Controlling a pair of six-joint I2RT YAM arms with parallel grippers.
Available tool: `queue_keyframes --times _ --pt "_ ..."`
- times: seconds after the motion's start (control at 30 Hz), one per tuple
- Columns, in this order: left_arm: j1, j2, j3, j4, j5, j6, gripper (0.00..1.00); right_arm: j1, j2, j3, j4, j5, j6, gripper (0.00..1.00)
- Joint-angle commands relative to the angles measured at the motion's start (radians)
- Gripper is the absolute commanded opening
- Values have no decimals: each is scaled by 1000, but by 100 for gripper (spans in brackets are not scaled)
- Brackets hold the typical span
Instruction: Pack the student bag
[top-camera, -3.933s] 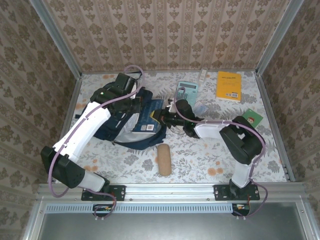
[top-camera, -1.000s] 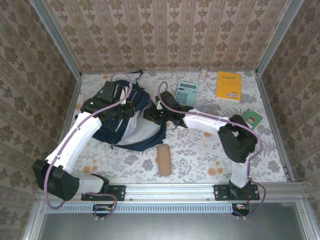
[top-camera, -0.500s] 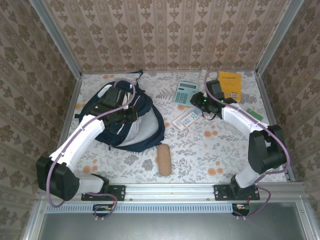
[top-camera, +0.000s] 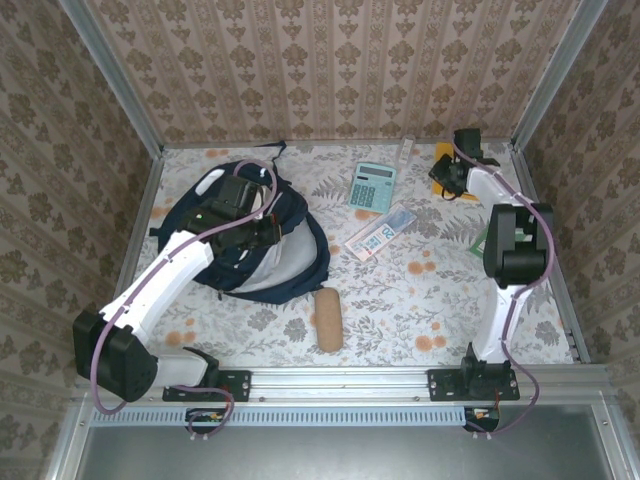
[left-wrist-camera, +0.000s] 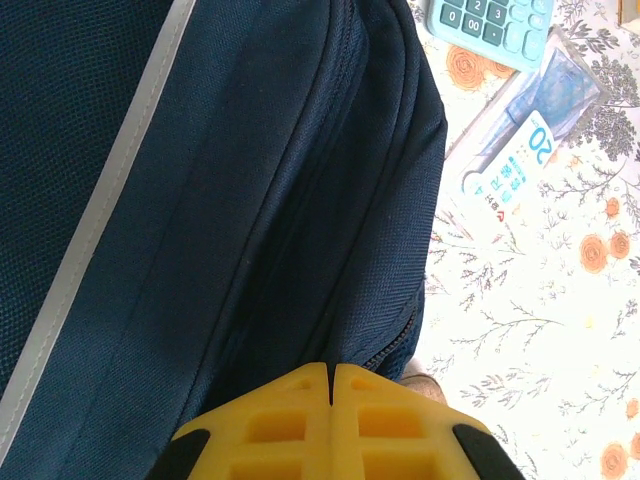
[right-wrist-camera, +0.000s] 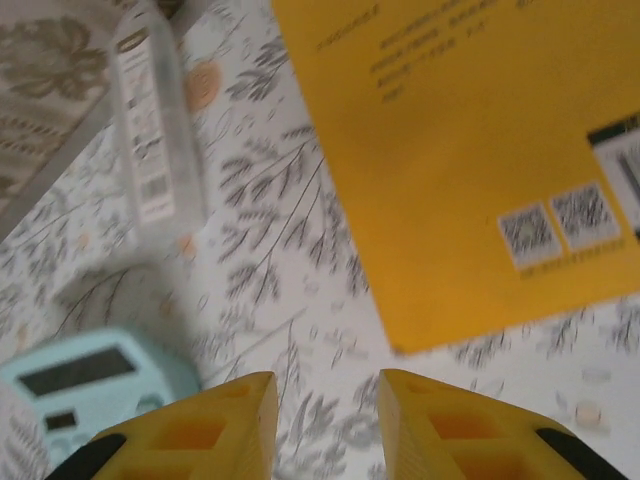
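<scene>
A tan cylindrical pouch (top-camera: 328, 320) is lying nearest the arm bases, at about 6 o'clock on the desk (top-camera: 420, 300). At 9 o'clock the student bag (top-camera: 285, 262) is lying flat, and the left gripper (left-wrist-camera: 332, 372) is sitting over its navy side, jaws pressed fully together with nothing between them. A pen pack (top-camera: 380, 232) and a teal calculator (top-camera: 373, 186) are resting around 12 o'clock. At 1 o'clock the right gripper (right-wrist-camera: 328, 385) is hanging partly open and empty, just beside the yellow booklet (right-wrist-camera: 470, 150).

- Beige damask wallpaper (top-camera: 340, 70) is covering the three walls around the table.
- A floral-printed cloth (top-camera: 400, 300) is lying across the tabletop under even light.
- Aluminium posts (top-camera: 110, 75) are rising at the back corners.
- A metal rail (top-camera: 340, 385) is running along the near edge.
</scene>
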Motion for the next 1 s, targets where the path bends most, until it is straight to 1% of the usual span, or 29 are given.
queue_keyframes --times 0.0,0.13,0.23,0.3,0.4,0.5,0.67,0.8,0.83,0.87,0.9,0.97 --pt "-7 -15 0 29 -24 -24 3 -24 129 183 -157 8 -26 33" --pt "-12 -14 -2 26 -29 -30 1 -43 267 355 -270 5 -28 33" --pt "-15 -14 -1 23 -30 -33 1 -59 351 452 -353 -25 -5 33" --pt "-16 -14 -3 23 -31 -32 3 -62 378 477 -385 -37 1 32" --pt "-15 -14 -2 22 -33 -26 3 -57 372 441 -405 -62 5 33" --pt "-13 -9 0 22 -32 -11 2 -45 315 325 -386 -86 24 33" --pt "-9 15 3 30 -11 6 2 -17 150 20 -256 -134 84 34" --pt "-6 38 8 46 15 17 2 23 39 -178 -193 -158 113 34" --pt "-6 44 10 47 21 20 1 39 10 -227 -180 -156 120 34" --pt "-3 49 12 48 26 23 2 59 -25 -265 -190 -114 124 34" --pt "-3 54 15 48 30 28 2 73 -56 -296 -195 -102 115 34" --pt "0 59 18 52 39 36 2 102 -124 -374 -180 -109 121 33"
